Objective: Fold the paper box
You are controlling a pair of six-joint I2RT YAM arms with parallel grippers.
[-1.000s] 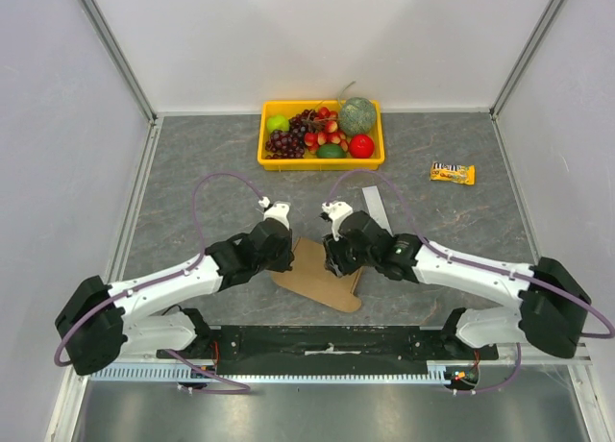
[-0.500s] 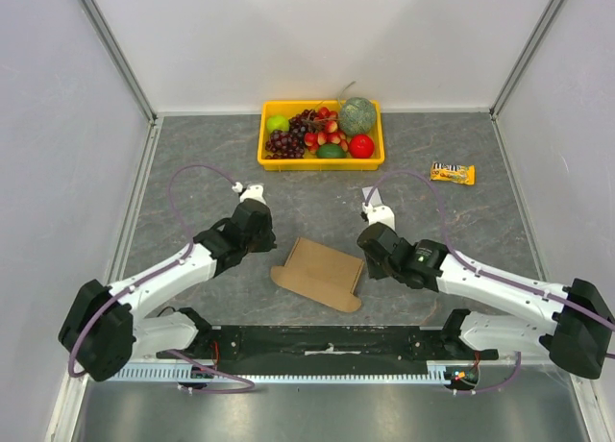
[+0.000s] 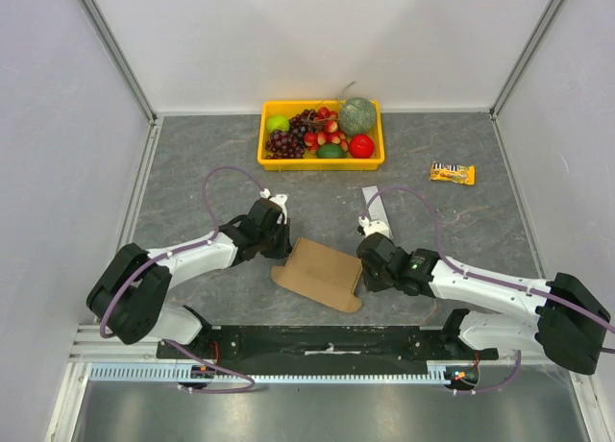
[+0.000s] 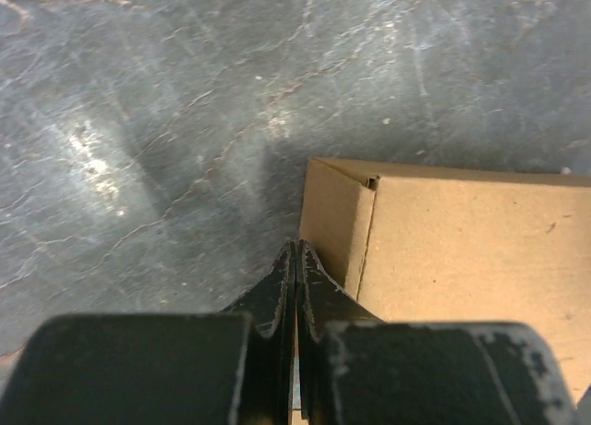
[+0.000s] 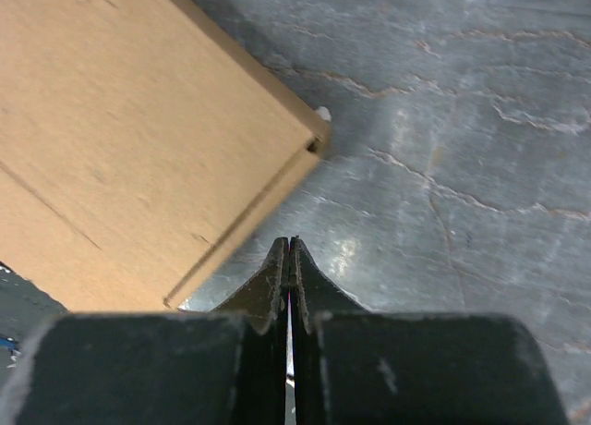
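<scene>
The paper box (image 3: 322,272) is laid on the worktop (image 3: 192,173) between the left hand (image 4: 295,251) and the right hand (image 5: 289,245), both pressed closed and empty. The print on the snack bar (image 3: 452,173) cannot be read.

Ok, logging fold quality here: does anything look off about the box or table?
The paper box lies skewed to the near edge of the table, and a rounded flap juts out flat along its near side, untucked. Nothing looks spilled or torn.
</scene>
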